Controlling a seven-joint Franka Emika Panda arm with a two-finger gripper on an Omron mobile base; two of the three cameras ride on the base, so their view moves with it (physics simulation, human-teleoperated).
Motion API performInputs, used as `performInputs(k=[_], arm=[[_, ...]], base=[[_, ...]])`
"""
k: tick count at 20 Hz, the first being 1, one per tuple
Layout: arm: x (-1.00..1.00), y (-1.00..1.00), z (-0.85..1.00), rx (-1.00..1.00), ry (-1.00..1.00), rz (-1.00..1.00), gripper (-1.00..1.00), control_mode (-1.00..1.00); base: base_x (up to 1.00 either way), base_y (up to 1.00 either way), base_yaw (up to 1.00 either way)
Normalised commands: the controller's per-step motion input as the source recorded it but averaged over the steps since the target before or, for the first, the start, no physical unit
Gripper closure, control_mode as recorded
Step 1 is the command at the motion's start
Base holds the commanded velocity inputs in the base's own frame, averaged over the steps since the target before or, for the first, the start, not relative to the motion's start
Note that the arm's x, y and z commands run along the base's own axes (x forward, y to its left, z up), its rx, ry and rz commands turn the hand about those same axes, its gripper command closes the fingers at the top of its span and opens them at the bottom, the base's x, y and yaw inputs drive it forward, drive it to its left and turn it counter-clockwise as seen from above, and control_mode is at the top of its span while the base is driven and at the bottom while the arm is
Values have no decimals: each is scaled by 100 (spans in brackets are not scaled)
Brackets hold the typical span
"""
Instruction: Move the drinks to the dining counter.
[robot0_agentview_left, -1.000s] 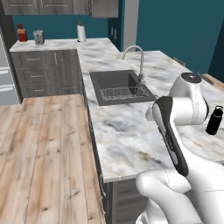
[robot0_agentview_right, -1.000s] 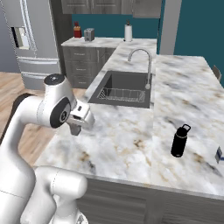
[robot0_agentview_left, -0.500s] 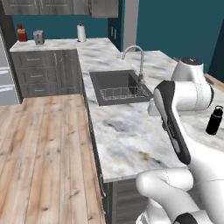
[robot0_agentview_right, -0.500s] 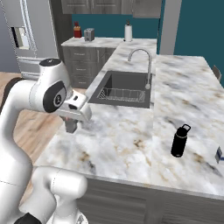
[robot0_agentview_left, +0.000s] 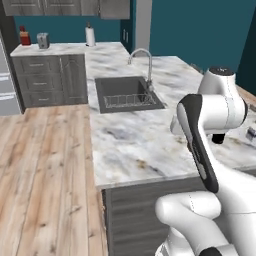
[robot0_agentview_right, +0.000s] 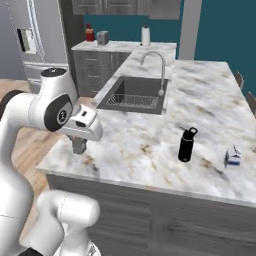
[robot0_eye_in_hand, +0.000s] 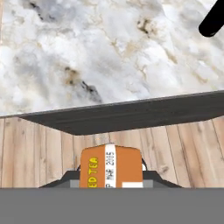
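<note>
Orange carton (robot0_eye_in_hand: 111, 166) upright in hand (robot0_eye_in_hand: 111, 175)

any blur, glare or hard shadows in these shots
Left base view: soft, even light, no glare on the dining counter. Right base view: the black bottle casts barely any shadow. Hand view: the orange drink container in the claw is crisp, its lettering partly readable.
</note>
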Motion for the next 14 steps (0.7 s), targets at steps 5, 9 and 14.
performInputs(k=[5, 9, 14], arm=[[0, 0, 0, 0, 0, 0, 100, 100], [0, 0, 0, 0, 0, 0, 100, 100], [0, 0, 0, 0, 0, 0, 100, 100]], base=[[-66, -100, 11], [-7, -100, 17], [1, -100, 31]])
